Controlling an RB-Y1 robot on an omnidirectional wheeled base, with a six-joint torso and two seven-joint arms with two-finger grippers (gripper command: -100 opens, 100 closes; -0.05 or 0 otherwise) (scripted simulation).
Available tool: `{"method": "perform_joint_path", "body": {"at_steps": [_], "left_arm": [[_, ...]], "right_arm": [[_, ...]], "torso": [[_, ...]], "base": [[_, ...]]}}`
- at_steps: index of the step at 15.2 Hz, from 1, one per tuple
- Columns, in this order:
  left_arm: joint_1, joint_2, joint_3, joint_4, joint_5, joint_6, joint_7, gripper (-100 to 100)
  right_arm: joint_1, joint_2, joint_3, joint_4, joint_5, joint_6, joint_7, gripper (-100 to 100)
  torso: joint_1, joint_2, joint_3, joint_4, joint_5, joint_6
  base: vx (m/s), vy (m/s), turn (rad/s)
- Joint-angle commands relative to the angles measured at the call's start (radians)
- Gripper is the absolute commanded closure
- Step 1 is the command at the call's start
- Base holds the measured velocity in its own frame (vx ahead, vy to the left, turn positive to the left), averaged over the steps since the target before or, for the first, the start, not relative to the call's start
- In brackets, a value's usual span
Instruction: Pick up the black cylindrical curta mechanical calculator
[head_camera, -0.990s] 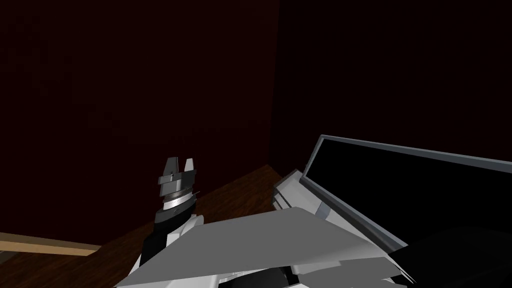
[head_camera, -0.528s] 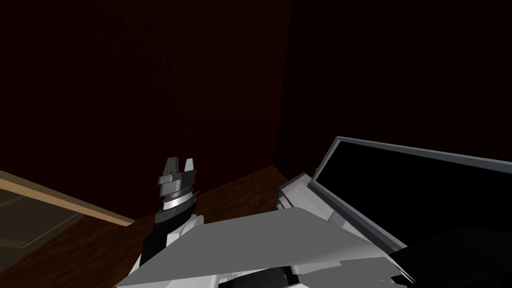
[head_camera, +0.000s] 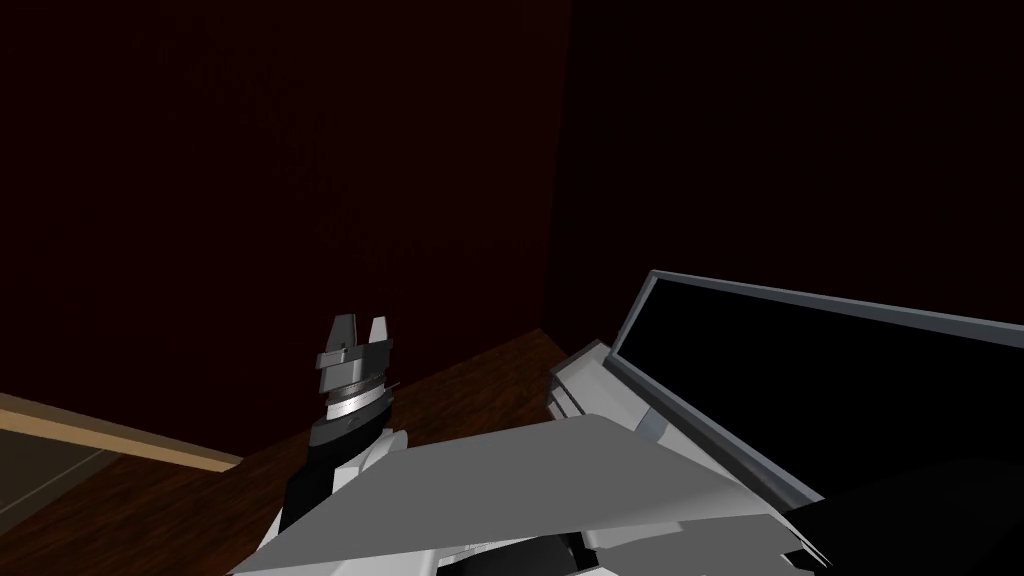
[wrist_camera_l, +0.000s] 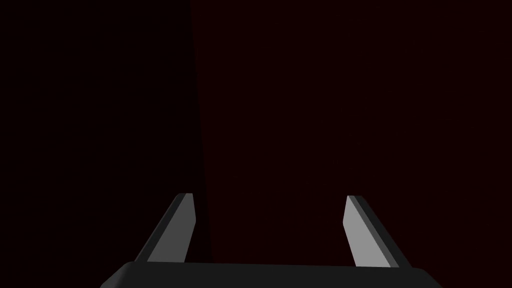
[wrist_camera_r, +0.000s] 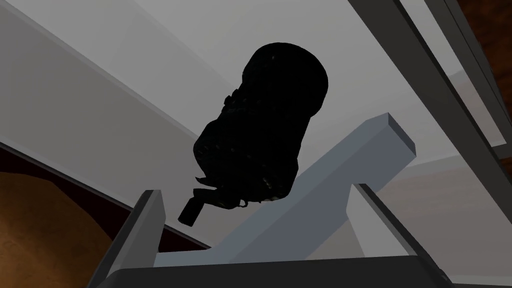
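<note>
Holding the right gripper (wrist_camera_r: 255, 190) just short of the black cylindrical calculator (wrist_camera_r: 262, 135), fingers (wrist_camera_r: 145, 225) spread wide and clasping nothing, presumably to clear the cylinder's girth before closing. Finding the calculator dead ahead at 12 o'clock of that gripper, between the lines of its two fingers and apart from both, lying tilted on a light grey surface (wrist_camera_r: 90, 115), with a small crank-like stub at the end nearest the gripper. Noting a grey slanted bar (wrist_camera_r: 350, 165) just beside the calculator, at about 2 o'clock of the gripper; looks like part of a stand, and likely the reason for coming in along the cylinder's length rather than across it. Cannot tell whether calculator and bar touch. From the head, placing the black-screened monitor (head_camera: 800, 400) at 4 o'clock, a light grey slab (head_camera: 585, 375) at its foot, and the brown wooden floor near 6 o'clock. Holding the left gripper (head_camera: 361, 322) up at 7 o'clock, fingers likewise released and empty, probably parked there to stay clear of the working arm. Judging the approach nearly done: next, ease forward and close on the cylinder's sides, minding bar and stub.
</note>
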Motion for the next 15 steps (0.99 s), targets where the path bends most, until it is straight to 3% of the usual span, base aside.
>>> {"method": "perform_joint_path", "body": {"at_steps": [1,2,4,6,8,11,12,13,15], "left_arm": [[0.000,0.000,0.000,0.000,0.000,0.000,0.000,0],[0.000,0.000,0.000,0.000,0.000,0.000,0.000,0],[0.000,0.000,0.000,0.000,0.000,0.000,0.000,0],[0.000,0.000,0.000,0.000,0.000,0.000,0.000,0],[0.000,0.000,0.000,0.000,0.000,0.000,0.000,0],[0.000,0.000,0.000,0.000,0.000,0.000,0.000,0],[0.000,0.000,0.000,0.000,0.000,0.000,0.000,0],[0.000,0.000,0.000,0.000,0.000,0.000,0.000,0],[0.000,0.000,0.000,0.000,0.000,0.000,0.000,0]], "right_arm": [[-0.033,0.011,-0.026,0.050,0.024,-0.016,0.011,-100],[-0.033,0.011,-0.026,0.050,0.024,-0.016,0.011,-100],[-0.087,0.037,-0.070,0.072,0.073,0.002,0.039,-100],[-0.087,0.037,-0.070,0.072,0.073,0.002,0.039,-100],[-0.140,0.062,-0.115,0.095,0.122,0.019,0.067,-100],[-0.140,0.062,-0.115,0.118,0.122,0.019,0.067,-100],[-0.140,0.062,-0.115,0.099,0.122,0.019,0.067,-100],[-0.167,0.075,-0.137,0.106,0.147,0.027,0.081,-100],[-0.167,0.075,-0.132,0.087,0.138,0.027,0.081,-100]], "torso": [[0.000,0.000,0.000,0.000,0.000,0.000],[0.000,-0.001,0.000,0.000,0.000,0.000],[0.001,-0.002,-0.001,0.000,0.000,0.000],[0.000,0.000,0.000,0.000,0.000,0.000],[0.000,-0.001,0.000,0.000,0.000,-0.001],[0.000,0.000,0.000,0.000,0.000,0.000],[0.001,-0.001,0.000,0.000,0.000,0.000],[0.001,-0.001,-0.001,0.000,0.000,0.000],[0.001,-0.002,-0.001,0.000,0.000,-0.001]], "base": [[-0.026,-0.020,-0.011],[-0.011,-0.012,0.020],[-0.028,-0.024,-0.109],[-0.040,-0.033,-0.075],[-0.046,-0.040,-0.110],[-0.030,-0.022,-0.041],[-0.005,0.000,0.008],[-0.016,-0.011,-0.073],[-0.021,-0.015,-0.057]]}}
